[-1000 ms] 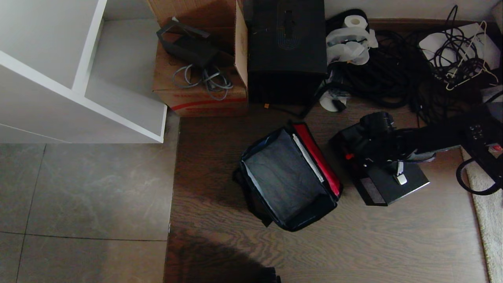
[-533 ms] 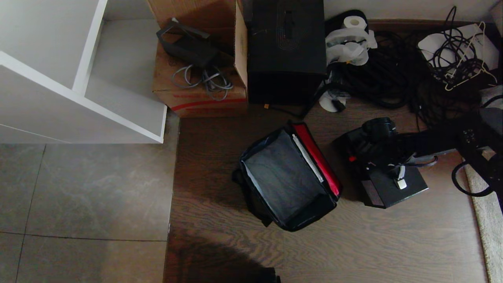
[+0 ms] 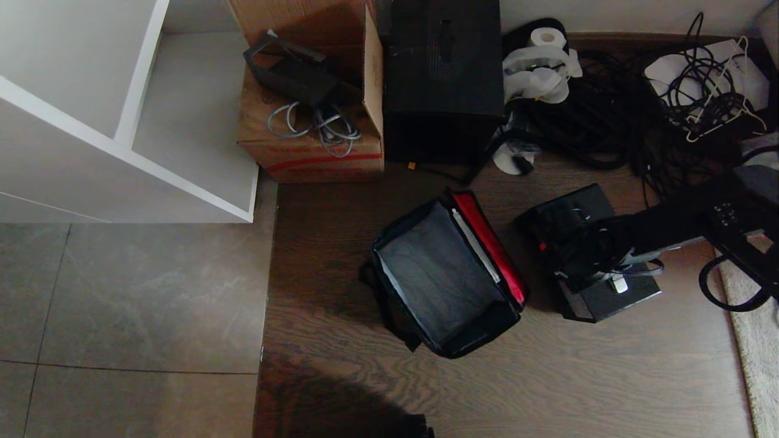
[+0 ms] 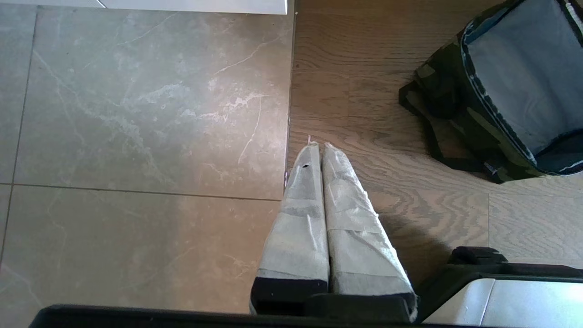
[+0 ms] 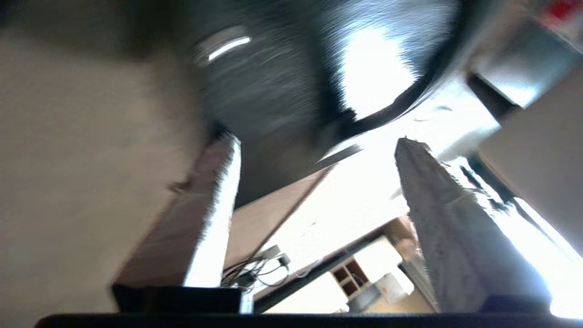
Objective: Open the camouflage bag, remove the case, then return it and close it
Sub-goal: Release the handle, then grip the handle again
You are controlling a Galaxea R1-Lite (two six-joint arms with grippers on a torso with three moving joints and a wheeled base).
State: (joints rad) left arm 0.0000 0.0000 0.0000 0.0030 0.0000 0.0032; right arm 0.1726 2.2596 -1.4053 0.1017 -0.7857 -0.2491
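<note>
In the head view the camouflage bag (image 3: 447,280) stands open on the wooden floor (image 3: 548,377), its red lid lining folded back and its black inside empty; the case (image 3: 587,255) sits on the floor just beside it, on the robot's right, outside the bag. The right gripper (image 3: 584,258) hangs low over the case's top, where the handle would be, though from here the dark arm hides exactly how the fingers stand. The left wrist view shows the left gripper (image 4: 319,148) parked over the seam between tile and wood, its taped fingers pressed together and holding nothing, with a corner of the bag off to one side. In the right wrist view the two fingers (image 5: 437,200) stand well apart with nothing between them — the case looks set down and let go. To return it well, the gripper should probably settle squarely over the handle, close fully before lifting, and carry the case level over the bag's mouth — clear of the lid.
</note>
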